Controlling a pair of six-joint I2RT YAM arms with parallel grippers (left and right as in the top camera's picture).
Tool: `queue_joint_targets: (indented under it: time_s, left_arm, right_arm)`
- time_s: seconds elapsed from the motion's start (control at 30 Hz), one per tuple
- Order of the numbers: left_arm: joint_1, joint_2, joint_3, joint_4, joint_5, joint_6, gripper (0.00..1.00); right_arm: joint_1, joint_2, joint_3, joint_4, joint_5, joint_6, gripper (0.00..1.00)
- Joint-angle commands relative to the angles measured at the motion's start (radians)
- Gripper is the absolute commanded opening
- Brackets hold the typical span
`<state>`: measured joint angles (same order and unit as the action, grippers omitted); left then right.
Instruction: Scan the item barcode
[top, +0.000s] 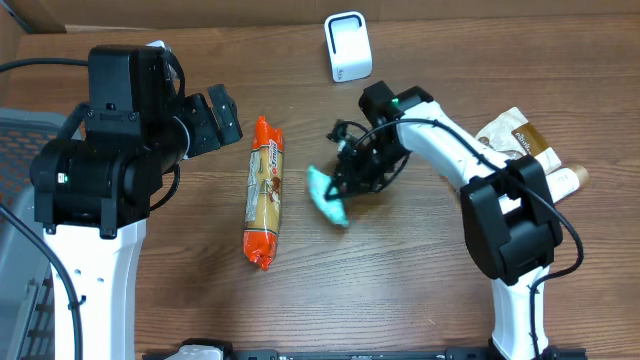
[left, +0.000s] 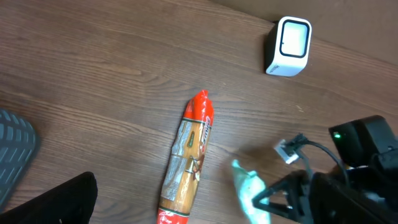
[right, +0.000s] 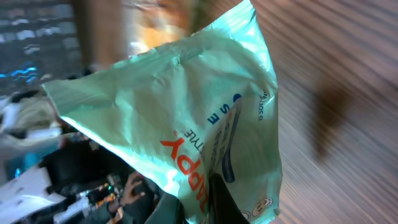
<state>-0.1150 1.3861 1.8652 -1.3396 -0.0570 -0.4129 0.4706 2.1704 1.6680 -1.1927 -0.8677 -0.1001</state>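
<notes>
My right gripper (top: 347, 183) is shut on a mint-green packet (top: 325, 197), holding it just above the table's middle. In the right wrist view the packet (right: 186, 118) fills the frame, with orange and blue print, and a dark finger (right: 221, 200) presses its lower edge. No barcode can be made out on it. The white scanner (top: 347, 46) stands upright at the back, apart from the packet. My left gripper (top: 222, 120) hangs open and empty at the left, over the table. In the left wrist view the green packet (left: 252, 196) sits low right and the scanner (left: 288, 46) top right.
A long orange-and-red snack tube (top: 264, 192) lies on the table between the arms. Brown packets and a pale bottle (top: 530, 150) are heaped at the right edge. A grey basket (top: 15, 150) is at the far left.
</notes>
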Motion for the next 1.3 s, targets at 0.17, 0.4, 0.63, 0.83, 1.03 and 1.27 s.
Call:
queue_joint_targets:
  time_s: [0.17,0.4,0.63,0.83,1.03,1.27]
  left_arm:
    - [0.003,0.002,0.016,0.001,-0.005,-0.006,1.0]
    - [0.003,0.002,0.016,0.001,-0.005,-0.006,1.0]
    - [0.003,0.002,0.016,0.001,-0.005,-0.006,0.99]
    - [0.003,0.002,0.016,0.001,-0.005,-0.006,1.0]
    - [0.003,0.002,0.016,0.001,-0.005,-0.006,1.0]
    - [0.003,0.002,0.016,0.001,-0.005,-0.006,1.0]
  right_arm:
    - [0.111,0.006,-0.124,0.252,0.053,0.162,0.1]
    - [0.103,0.006,-0.124,0.225,0.31,0.232,0.32]
    - [0.087,0.006,-0.123,0.167,0.559,0.231,0.34]
    - [0.034,0.006,-0.058,0.103,0.664,0.223,0.36]
    - [0.004,0.006,0.131,-0.08,0.482,0.137,0.16]
    - [0.112,0.006,0.149,-0.118,0.374,0.154,0.04]
